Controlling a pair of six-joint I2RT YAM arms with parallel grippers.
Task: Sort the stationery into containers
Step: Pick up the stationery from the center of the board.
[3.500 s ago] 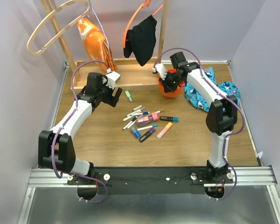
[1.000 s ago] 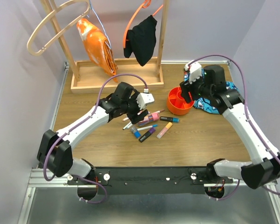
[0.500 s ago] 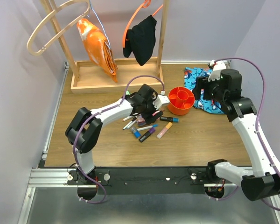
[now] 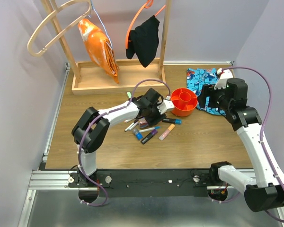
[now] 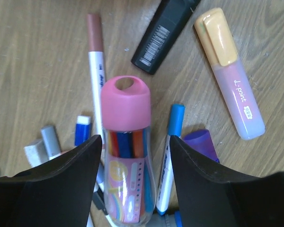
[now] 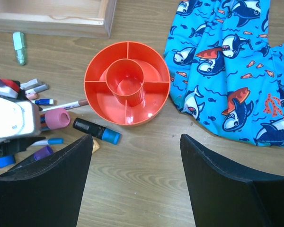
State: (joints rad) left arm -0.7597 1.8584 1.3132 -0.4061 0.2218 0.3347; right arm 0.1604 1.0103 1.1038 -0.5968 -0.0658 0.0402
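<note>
The stationery lies in a loose pile (image 4: 151, 127) on the wooden table. My left gripper (image 4: 154, 111) hangs low over it, open. In the left wrist view my left gripper (image 5: 135, 139) straddles a clear pink-capped tube (image 5: 125, 109) of coloured pens and a blue-capped white pen (image 5: 173, 142). A black marker (image 5: 163, 35) and a peach-and-pink highlighter (image 5: 229, 71) lie just beyond. The orange divided tub (image 4: 180, 111) stands right of the pile with nothing in it (image 6: 146, 101). My right gripper (image 4: 206, 97) is open, above bare wood (image 6: 135, 137) near the tub.
A blue shark-print cloth (image 6: 227, 61) lies right of the tub. The wooden rack base (image 4: 116, 75) runs along the back, with an orange garment (image 4: 99, 45) and a black one (image 4: 144, 40) hanging above. A small green item (image 6: 20, 47) sits near the rack.
My left gripper has swung right onto the pile and its jaws have narrowed around the pink-capped tube. My right gripper has drawn back to the right, away from the tub, which it shifted earlier.
</note>
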